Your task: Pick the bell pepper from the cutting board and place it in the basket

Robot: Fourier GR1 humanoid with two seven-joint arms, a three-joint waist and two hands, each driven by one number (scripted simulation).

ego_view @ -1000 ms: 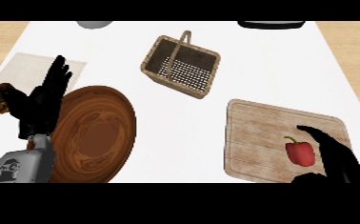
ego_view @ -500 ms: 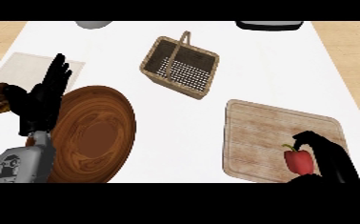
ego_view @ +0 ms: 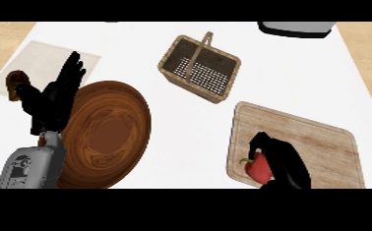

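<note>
Basket (ego_view: 200, 70): set behind and left of the cutting board (ego_view: 312, 136).
Wooden plate (ego_view: 109, 131): placed left of the cutting board.
Bell pepper (ego_view: 259, 171): held on the board's near edge.

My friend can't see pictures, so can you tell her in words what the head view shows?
The right robot hand curls around a red bell pepper at the near edge of a wooden cutting board. A wicker basket sits farther back on the white counter, with nothing seen in it. The left robot hand rests open beside a round wooden plate.
</note>
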